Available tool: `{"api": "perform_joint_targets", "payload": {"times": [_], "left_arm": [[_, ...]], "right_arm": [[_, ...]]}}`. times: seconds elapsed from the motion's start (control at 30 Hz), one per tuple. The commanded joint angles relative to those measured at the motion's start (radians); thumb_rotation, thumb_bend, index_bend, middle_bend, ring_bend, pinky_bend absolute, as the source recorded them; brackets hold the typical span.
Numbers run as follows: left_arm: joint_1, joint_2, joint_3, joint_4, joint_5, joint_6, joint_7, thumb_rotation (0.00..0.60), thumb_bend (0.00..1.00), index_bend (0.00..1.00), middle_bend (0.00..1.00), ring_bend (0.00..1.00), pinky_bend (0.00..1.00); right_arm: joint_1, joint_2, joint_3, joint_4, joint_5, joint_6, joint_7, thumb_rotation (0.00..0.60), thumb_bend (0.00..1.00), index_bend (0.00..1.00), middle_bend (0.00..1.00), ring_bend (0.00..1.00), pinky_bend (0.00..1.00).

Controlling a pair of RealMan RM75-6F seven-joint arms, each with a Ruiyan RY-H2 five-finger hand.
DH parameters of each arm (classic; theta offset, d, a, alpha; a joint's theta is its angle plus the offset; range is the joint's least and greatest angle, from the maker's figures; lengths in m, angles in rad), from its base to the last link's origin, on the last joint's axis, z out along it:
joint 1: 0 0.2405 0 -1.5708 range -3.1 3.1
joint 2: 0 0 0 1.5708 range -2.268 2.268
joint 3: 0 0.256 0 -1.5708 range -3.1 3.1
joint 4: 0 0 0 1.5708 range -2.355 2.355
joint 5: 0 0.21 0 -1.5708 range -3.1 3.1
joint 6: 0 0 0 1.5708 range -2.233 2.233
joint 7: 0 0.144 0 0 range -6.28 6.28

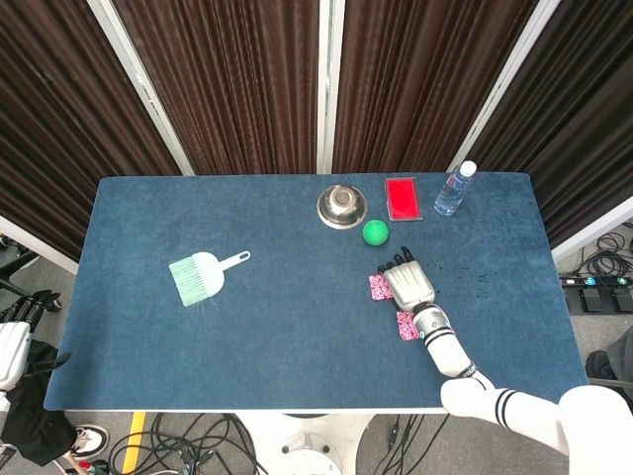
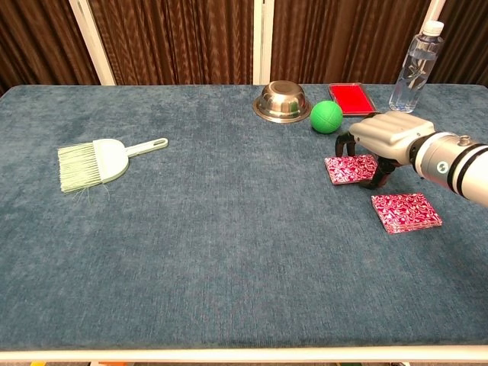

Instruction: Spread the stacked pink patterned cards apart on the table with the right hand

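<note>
Cards: two pink patterned cards lie apart on the right half of the table. One pink patterned card (image 2: 351, 168) sits under the right hand; the other pink patterned card (image 2: 406, 211) lies flat nearer the front edge and further right, clear of the first.
Upper card: its left part shows past the fingers in both views (image 1: 378, 287); whether it is lifted or flat on the cloth, I cannot tell.
Lower card: in the head view (image 1: 406, 325) it is partly covered by the wrist.
Right hand: white robot right hand (image 2: 389, 136) lies palm down over the upper card, dark fingertips (image 2: 345, 142) curled down at the card's far edge and the thumb down at its right edge, so the hand holds the card between them. From above, the hand (image 1: 407, 284) reaches in from the front right corner.
Left hand: white left hand (image 1: 10, 348) only shows at the lower left border of the head view, off the table; how its fingers lie I cannot tell.
Table: blue cloth-covered table (image 2: 229, 244) spans both views.
Ball: green ball (image 2: 325, 117) rests just behind the right hand, towards the back.
Bowl: steel bowl (image 2: 281, 101), upside down, stands left of the ball.
Red item: flat red rectangular pad (image 2: 351, 99) lies right of the bowl, near the back edge.
Bottle: clear plastic water bottle with a white cap (image 2: 413, 66) stands upright at the back right.
Brush: pale green hand brush with a white handle (image 2: 103, 162) lies well apart on the left half, bristles pointing left.
</note>
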Motion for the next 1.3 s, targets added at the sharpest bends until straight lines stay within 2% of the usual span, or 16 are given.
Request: {"api": "perform_joint_targets", "payload": {"times": [0.03, 0.2, 0.47, 0.67, 0.9, 1.0, 1.1, 1.3], "left_arm": [[0.0, 0.0, -0.001, 0.0, 0.0, 0.0, -0.001, 0.6, 0.0, 0.16, 0.13, 0.11, 0.24], [0.001, 0.005, -0.006, -0.004, -0.003, 0.006, -0.004, 0.6, 0.0, 0.16, 0.13, 0.11, 0.24], [0.008, 0.003, -0.001, 0.01, 0.003, 0.009, -0.023, 0.6, 0.0, 0.16, 0.13, 0.11, 0.24], [0.007, 0.009, -0.006, -0.002, 0.003, 0.013, -0.014, 0.6, 0.0, 0.16, 0.13, 0.11, 0.24], [0.006, 0.023, 0.0, -0.026, 0.01, 0.009, 0.002, 0.6, 0.0, 0.16, 0.13, 0.11, 0.24], [0.004, 0.028, 0.0, -0.036, 0.009, 0.005, 0.009, 0.6, 0.0, 0.16, 0.13, 0.11, 0.24], [0.001, 0.027, -0.001, -0.042, 0.008, 0.002, 0.016, 0.6, 0.0, 0.16, 0.13, 0.11, 0.24], [0.002, 0.023, 0.006, -0.047, 0.008, -0.008, 0.024, 0.6, 0.0, 0.16, 0.13, 0.11, 0.24]], "right_arm": [[0.002, 0.005, -0.003, -0.006, 0.005, -0.003, 0.0, 0.6, 0.2, 0.31, 0.35, 0.14, 0.06], [0.006, 0.017, -0.005, -0.022, 0.006, 0.001, 0.004, 0.6, 0.18, 0.26, 0.3, 0.11, 0.06], [0.007, 0.036, -0.013, -0.049, 0.015, 0.011, -0.001, 0.6, 0.17, 0.23, 0.27, 0.1, 0.05], [-0.02, 0.107, -0.018, -0.163, -0.025, 0.085, 0.01, 0.6, 0.17, 0.23, 0.27, 0.1, 0.05], [-0.089, 0.227, -0.077, -0.326, -0.072, 0.17, 0.001, 0.6, 0.15, 0.22, 0.27, 0.11, 0.04], [-0.107, 0.276, -0.109, -0.37, -0.085, 0.174, -0.014, 0.6, 0.14, 0.24, 0.28, 0.11, 0.03], [-0.113, 0.3, -0.134, -0.394, -0.068, 0.158, -0.042, 0.6, 0.12, 0.25, 0.29, 0.11, 0.01], [-0.141, 0.284, -0.168, -0.381, -0.075, 0.162, -0.028, 0.6, 0.12, 0.25, 0.29, 0.11, 0.01]]}}
